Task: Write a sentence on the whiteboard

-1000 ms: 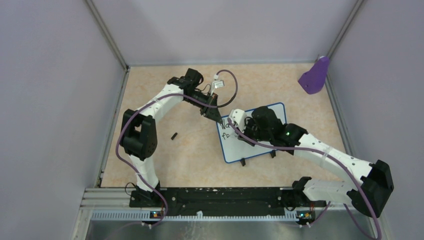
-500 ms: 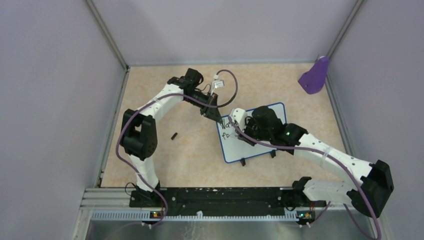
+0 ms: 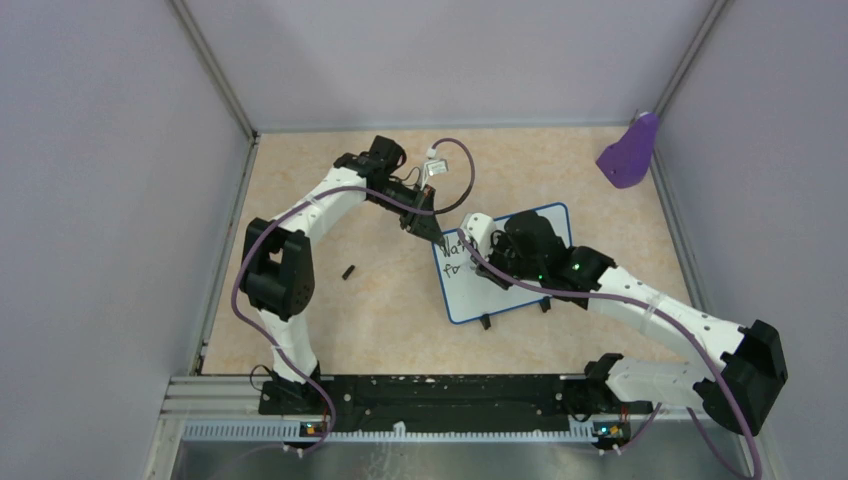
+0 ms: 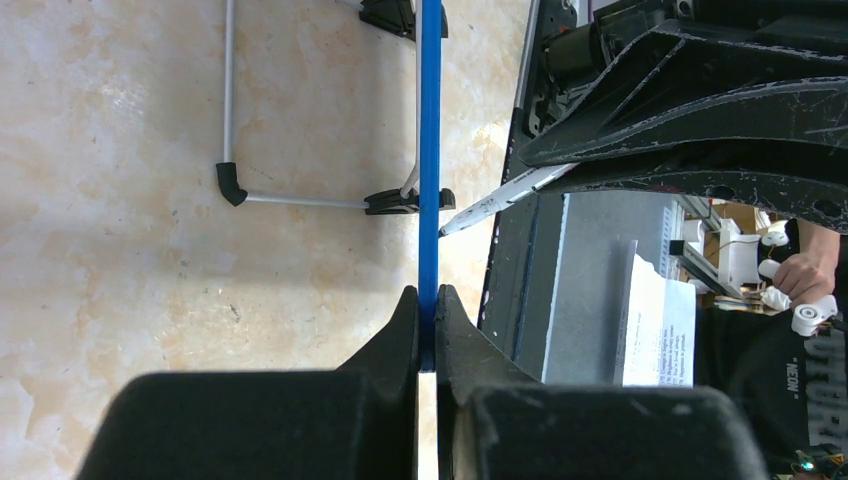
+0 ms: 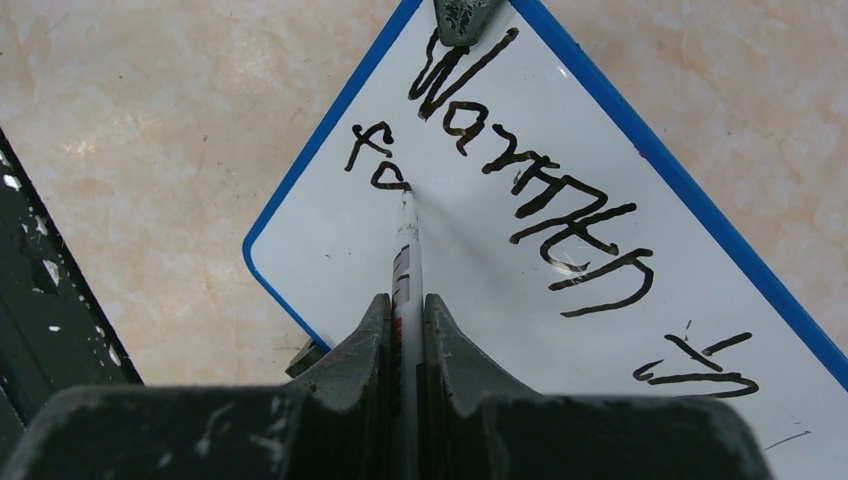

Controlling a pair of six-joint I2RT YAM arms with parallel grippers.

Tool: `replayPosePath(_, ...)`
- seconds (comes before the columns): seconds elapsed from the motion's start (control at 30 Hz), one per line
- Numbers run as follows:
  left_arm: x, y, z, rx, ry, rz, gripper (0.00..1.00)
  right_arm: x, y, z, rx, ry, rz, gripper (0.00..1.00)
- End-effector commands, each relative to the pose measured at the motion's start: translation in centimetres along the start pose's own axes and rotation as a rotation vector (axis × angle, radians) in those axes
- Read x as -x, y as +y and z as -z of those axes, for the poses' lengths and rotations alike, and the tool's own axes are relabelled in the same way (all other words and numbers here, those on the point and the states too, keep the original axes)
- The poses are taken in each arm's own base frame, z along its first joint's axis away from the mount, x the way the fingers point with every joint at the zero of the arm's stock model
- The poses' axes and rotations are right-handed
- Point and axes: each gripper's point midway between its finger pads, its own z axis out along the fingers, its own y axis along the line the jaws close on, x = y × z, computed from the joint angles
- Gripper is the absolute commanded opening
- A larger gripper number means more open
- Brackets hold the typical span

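The whiteboard (image 3: 470, 292) lies in mid-table, white with a thin blue rim. My left gripper (image 3: 436, 237) is shut on the board's far-left corner; in the left wrist view the blue rim (image 4: 429, 150) runs edge-on between its fingertips (image 4: 427, 300). My right gripper (image 3: 484, 262) is shut on a white marker (image 5: 405, 250), tip touching the board. The sentence (image 5: 520, 180) reads "Warmth in" on the first line, and "fa" begins the second line by the marker tip. My right arm hides much of the board from above.
A small black marker cap (image 3: 348, 271) lies on the table left of the board. A purple scoop-shaped object (image 3: 630, 152) stands in the far right corner. The board's two black feet (image 3: 486, 323) point toward the near edge. Walls enclose the table on three sides.
The right gripper and marker have shifted slightly over the board's left part as the second line grows. The left arm and the board have not moved.
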Motion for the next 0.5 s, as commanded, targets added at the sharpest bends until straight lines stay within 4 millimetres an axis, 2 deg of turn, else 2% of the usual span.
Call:
replayPosePath(0.0, 0.7, 0.1, 0.4, 0.015, -0.010, -0.030, 0.00, 0.7, -0.8, 0.2, -0.010, -0.025, 0.019, 0.00)
replayPosePath(0.1, 0.6, 0.2, 0.4, 0.017, -0.009, -0.029, 0.00, -0.3, 0.1, 0.0, 0.037, 0.007, 0.038, 0.00)
replayPosePath(0.3, 0.7, 0.2, 0.3, 0.016, -0.009, -0.030, 0.00, -1.2, 0.4, 0.0, 0.058, 0.041, 0.055, 0.00)
replayPosePath(0.47, 0.6, 0.2, 0.3, 0.013, -0.009, -0.026, 0.00, -0.1, -0.1, 0.8, 0.027, 0.008, 0.054, 0.00)
